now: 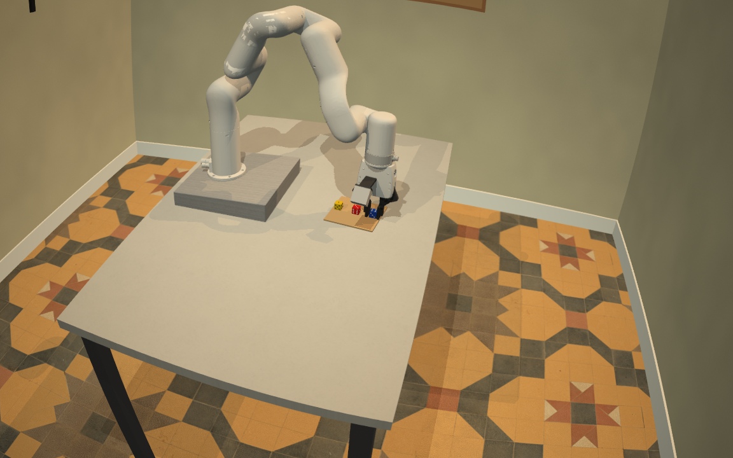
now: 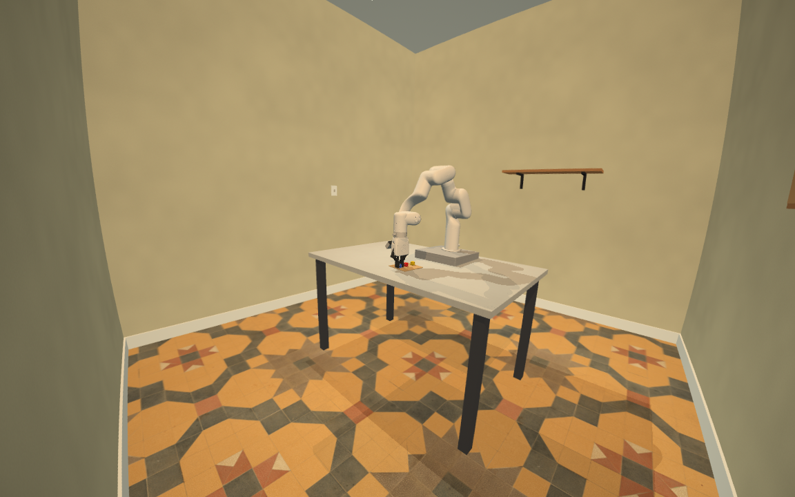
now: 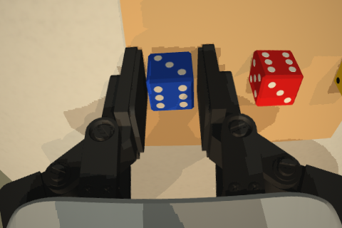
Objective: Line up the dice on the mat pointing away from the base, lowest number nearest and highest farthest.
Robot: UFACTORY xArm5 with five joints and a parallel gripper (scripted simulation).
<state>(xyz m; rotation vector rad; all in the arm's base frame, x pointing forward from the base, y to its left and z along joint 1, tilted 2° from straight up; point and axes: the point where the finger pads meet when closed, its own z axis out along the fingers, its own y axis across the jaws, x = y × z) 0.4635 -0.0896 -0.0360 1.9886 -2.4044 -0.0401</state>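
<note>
Now, pincer (image 1: 374,214) (image 2: 399,266) (image 3: 171,68) partly open, astride the blue die (image 1: 373,213) (image 2: 400,266) (image 3: 170,82), no grip on it | blue die on the tan mat (image 1: 346,221) (image 2: 413,268) (image 3: 231,7), farthest from the arm's base (image 1: 224,175) (image 2: 450,250) | red die (image 1: 356,209) (image 2: 406,264) (image 3: 278,78) mid-row | yellow die (image 1: 338,205) (image 2: 413,263) (image 3: 340,80) nearest, all on the mat

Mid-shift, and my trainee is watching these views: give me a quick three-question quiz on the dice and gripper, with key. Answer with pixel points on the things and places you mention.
1. Do the fingers of the gripper (image 1: 373,216) (image 2: 399,266) (image 3: 170,50) touch the blue die (image 1: 373,213) (image 2: 401,266) (image 3: 170,82), or is there a gap on each side?
2. True or false: the yellow die (image 1: 338,205) (image 2: 413,263) (image 3: 339,81) is nearest the grey base block (image 1: 221,206) (image 2: 437,258).
3. Which die is in the middle of the row?
A) blue
B) red (image 1: 356,209) (image 2: 406,264) (image 3: 278,78)
C) yellow

Key: 1 gap on each side; 2 true; 3 B
</note>
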